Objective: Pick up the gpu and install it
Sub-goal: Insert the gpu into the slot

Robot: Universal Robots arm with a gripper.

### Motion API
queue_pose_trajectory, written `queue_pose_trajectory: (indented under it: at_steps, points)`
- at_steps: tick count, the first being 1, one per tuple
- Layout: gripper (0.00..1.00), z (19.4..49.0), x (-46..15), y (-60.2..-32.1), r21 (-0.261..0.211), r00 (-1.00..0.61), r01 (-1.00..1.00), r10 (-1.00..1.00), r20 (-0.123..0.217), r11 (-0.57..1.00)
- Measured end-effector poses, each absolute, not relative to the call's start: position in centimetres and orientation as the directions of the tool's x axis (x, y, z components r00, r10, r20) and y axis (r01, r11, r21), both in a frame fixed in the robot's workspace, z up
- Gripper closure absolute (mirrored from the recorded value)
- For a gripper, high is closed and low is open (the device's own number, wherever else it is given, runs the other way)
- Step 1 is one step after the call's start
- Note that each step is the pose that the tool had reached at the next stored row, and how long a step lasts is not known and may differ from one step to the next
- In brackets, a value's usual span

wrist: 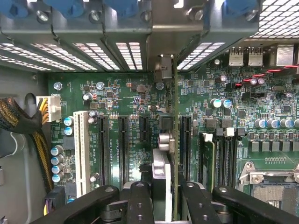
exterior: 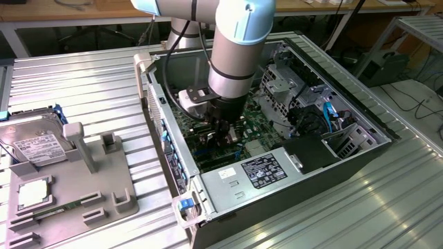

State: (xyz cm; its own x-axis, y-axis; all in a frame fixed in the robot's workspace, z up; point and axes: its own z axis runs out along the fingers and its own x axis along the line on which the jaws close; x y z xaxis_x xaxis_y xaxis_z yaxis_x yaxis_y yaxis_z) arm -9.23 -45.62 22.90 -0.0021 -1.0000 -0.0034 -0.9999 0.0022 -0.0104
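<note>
So the gripper (wrist: 161,198) is down inside the open PC case (exterior: 360,122), fingers (wrist: 140,200) pinched partway closed on the gpu (wrist: 169,140), which stands edge-on over the motherboard (wrist: 117,93). The card runs between the black expansion slots (wrist: 124,149), its metal bracket end up against the case's rear slot covers (wrist: 163,32). Outside the case, on the exterior view's left, a grey parts tray (exterior: 104,181) sits with a silver hard drive (exterior: 31,137) on it.
</note>
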Motion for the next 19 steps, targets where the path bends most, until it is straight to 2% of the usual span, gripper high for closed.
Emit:
queue_pose_trajectory:
  at_steps: [16,18,19]
  points:
    - [0.72,22.49,-9.40,-45.60,-0.021,-0.002,-1.000,-1.000,-0.004,0.002]
    - [0.71,22.78,-9.40,-45.60,-0.022,-0.002,-1.000,-1.000,-0.004,0.002]
    - [0.64,22.95,-9.40,-45.59,-0.023,-0.002,-1.000,-1.000,-0.003,0.002]
